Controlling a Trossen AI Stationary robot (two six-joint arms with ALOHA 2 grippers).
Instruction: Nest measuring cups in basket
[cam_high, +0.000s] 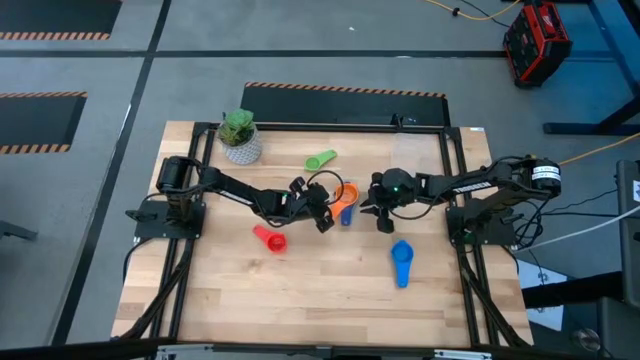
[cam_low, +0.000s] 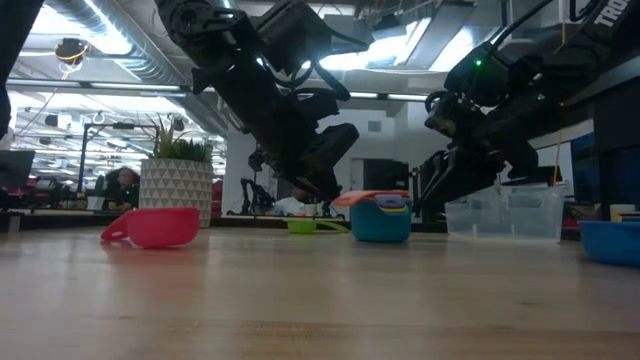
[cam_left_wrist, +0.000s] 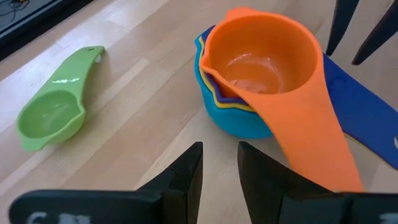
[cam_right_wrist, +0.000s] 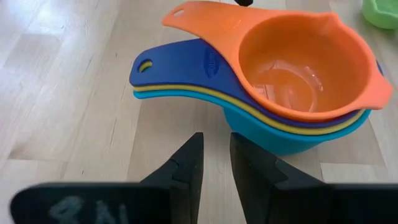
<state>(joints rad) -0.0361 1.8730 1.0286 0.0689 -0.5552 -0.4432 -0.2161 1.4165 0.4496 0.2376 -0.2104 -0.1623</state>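
Mid-table, a stack of nested plastic measuring cups (cam_high: 344, 203), orange on top, sits between the left gripper (cam_high: 324, 220) and right gripper (cam_high: 384, 221); both hold nothing, fingers narrowly parted. Green (cam_high: 321, 160), red (cam_high: 269, 238) and blue (cam_high: 402, 262) scoops lie apart.

high: overhead, straight down | low: tabletop level | wrists: close | shared: nested cups (cam_high: 343, 203)
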